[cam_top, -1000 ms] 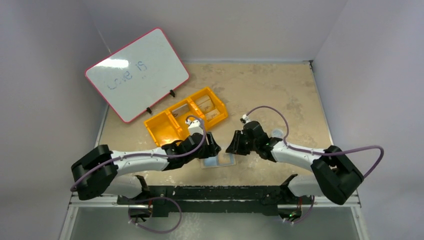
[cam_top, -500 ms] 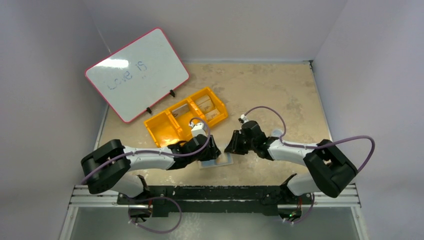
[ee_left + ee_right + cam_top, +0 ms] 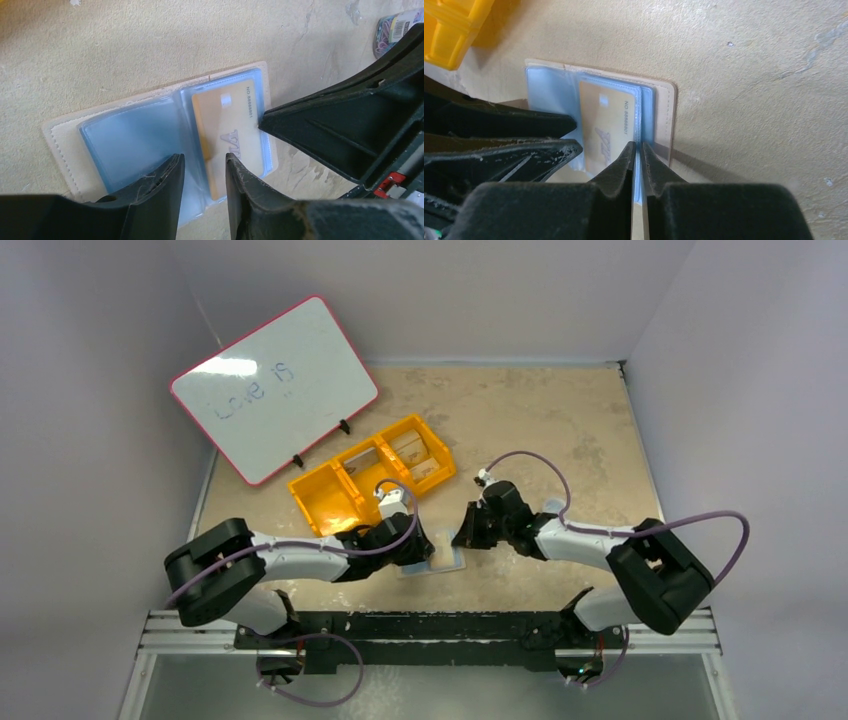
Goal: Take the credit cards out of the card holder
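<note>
Tan tabletop (image 3: 560, 420): card holder (image 3: 440, 560) lay open flat between the arms. Right gripper (image 3: 637, 160) was pinched nearly shut on its right panel edge. Left gripper (image 3: 202, 172) was slightly open and empty over the fold. Credit card (image 3: 227, 130) looked thin, stiff, slick; pinch whichever edge clears the sleeve.

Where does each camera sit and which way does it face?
Top external: above and behind the arms, looking down at the table; both arms show.
Left wrist: on the left arm, facing down at the card holder past the left claw.
Right wrist: on the right arm, facing the card holder past the right claw.
Both wrist views share the tan credit card.
</note>
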